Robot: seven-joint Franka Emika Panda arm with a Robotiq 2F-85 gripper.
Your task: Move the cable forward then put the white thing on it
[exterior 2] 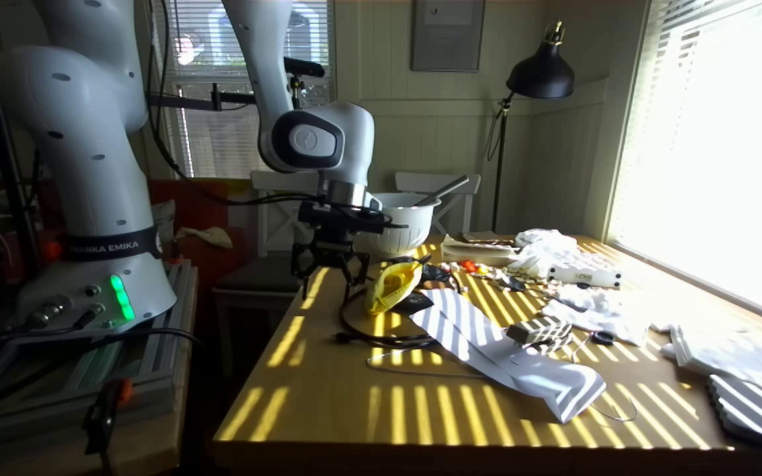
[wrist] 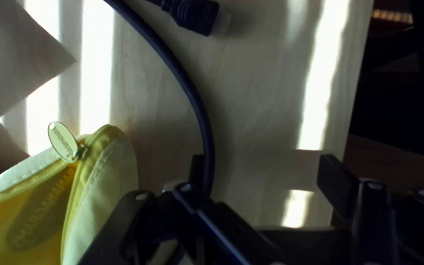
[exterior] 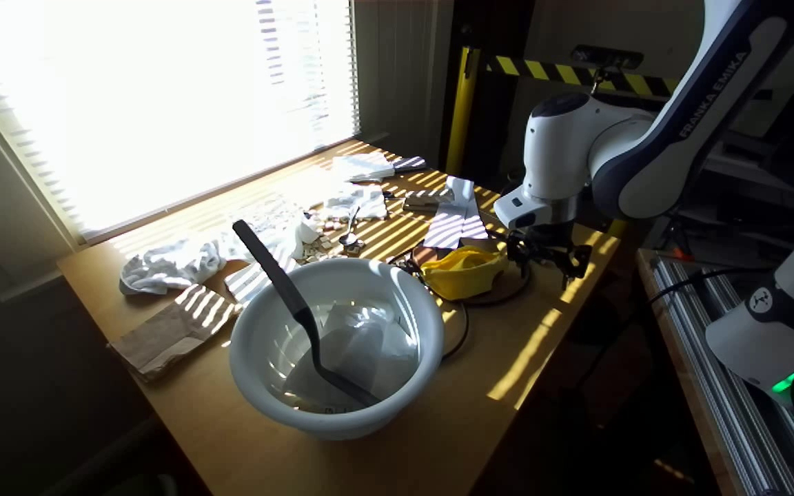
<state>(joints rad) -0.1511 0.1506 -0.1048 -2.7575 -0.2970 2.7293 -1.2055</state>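
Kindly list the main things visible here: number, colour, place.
Flat wooden table: one, brown, beside window.
Deep round bowl: one, white, on table.
Long slender utensil: one, dark grey, leaning in bowl.
Long thin cable: at least one, black, on table.
Zippered fabric pouch: one, yellow, beside cable.
Creased paper strip: at least one, white, near pouch.
Folded flat paper: one, brown, beside bowl.
Crumpled sheets: several, white, near window.
Domed lamp: one, black, beyond table.
Robot arm: one, white, above table.
Two-fingered pincer: one, black, open, near cable.
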